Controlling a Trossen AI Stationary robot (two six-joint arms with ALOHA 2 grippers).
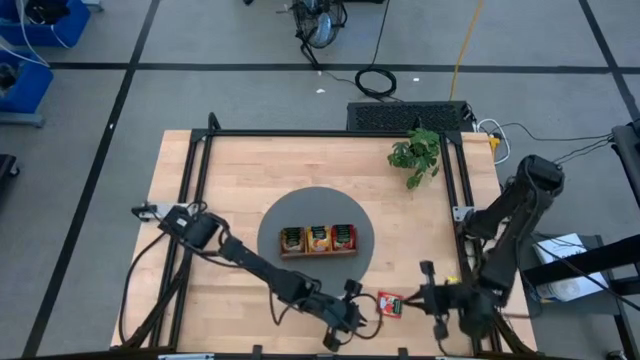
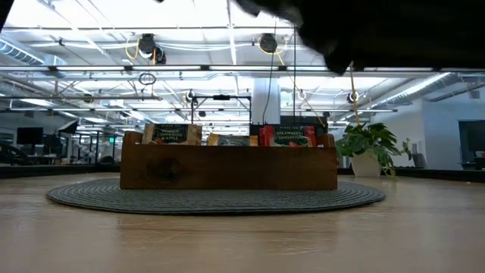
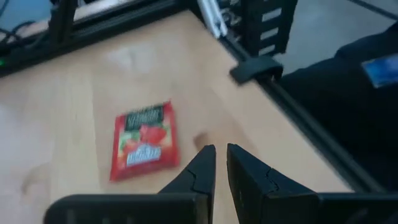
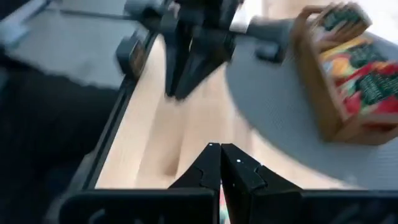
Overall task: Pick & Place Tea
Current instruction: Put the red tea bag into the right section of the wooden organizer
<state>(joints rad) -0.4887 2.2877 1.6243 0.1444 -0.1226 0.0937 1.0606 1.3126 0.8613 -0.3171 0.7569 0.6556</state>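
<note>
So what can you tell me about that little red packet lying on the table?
The red packet is a small flat square tea sachet with a dark label and a strawberry picture. It looks like paper or foil. It lies flat and alone on the bare wooden table, off the round grey mat, between the two arms. Nothing grips it.

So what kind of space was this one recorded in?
Probably a robotics lab in a large industrial hall: a light wooden table in a black metal frame, grey floor tiles with loose cables, and exposed ceiling ducts with strip lights.
</note>
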